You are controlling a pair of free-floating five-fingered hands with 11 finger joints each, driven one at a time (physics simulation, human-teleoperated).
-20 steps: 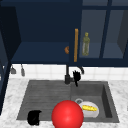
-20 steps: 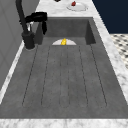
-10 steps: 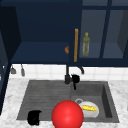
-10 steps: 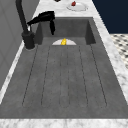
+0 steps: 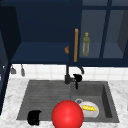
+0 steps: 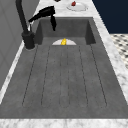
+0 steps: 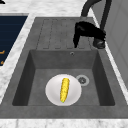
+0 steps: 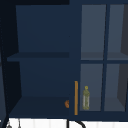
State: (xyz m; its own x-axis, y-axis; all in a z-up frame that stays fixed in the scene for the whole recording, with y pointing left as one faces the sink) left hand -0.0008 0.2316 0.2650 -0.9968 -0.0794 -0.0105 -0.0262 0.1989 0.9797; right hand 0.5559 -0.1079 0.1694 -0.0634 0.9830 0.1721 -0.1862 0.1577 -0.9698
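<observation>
I've got the right hand point(image 5: 77, 78) moving by the faucet point(image 5: 67, 78) w/ fingers reaching toward its handle, only the thumb pointing down. Corn point(image 7: 64, 89) sits on the plate point(image 7: 52, 93) below. Left hand point(image 5: 34, 117) at front rim, fingers curled, holding nothing.

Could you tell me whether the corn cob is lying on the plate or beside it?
On it. The corn cob lies flat across the middle of the white plate, which sits on the sink floor beside the drain.
</observation>
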